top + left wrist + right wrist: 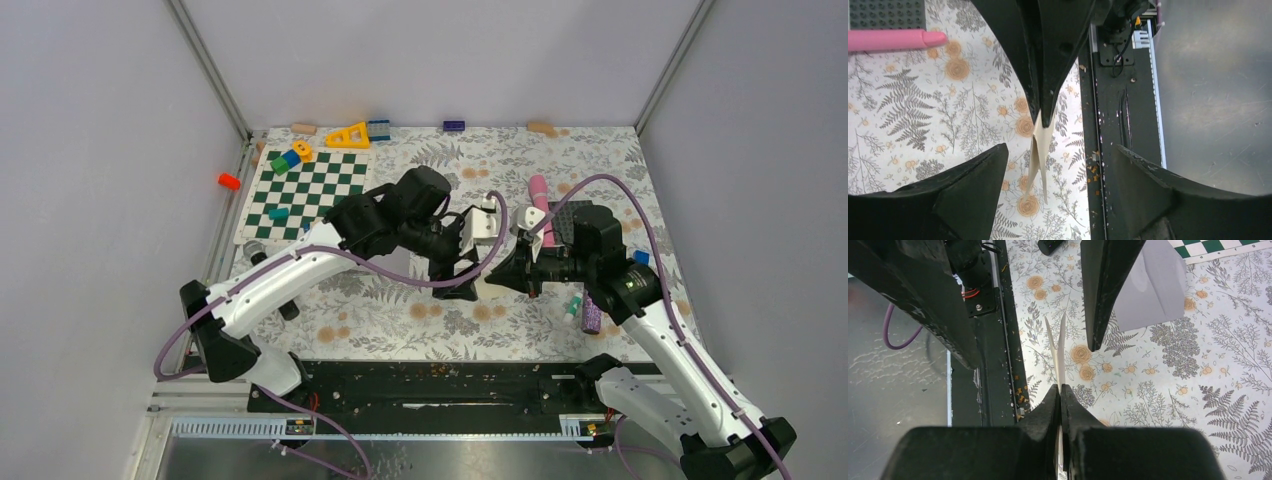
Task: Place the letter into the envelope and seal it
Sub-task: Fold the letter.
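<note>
Right gripper (1061, 388) pinches the letter (1060, 347) edge-on.
Left gripper (1058, 150) spread wide, a finger either side of it, apparently not touching; envelope (1148, 290) lies on the table (1228, 350) beyond, near the chessboard (1218, 246).

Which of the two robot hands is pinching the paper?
The right gripper: its fingers are pressed shut on the folded cream letter. The left gripper is different, with its fingers spread wide on either side of the letter, not touching it.
</note>
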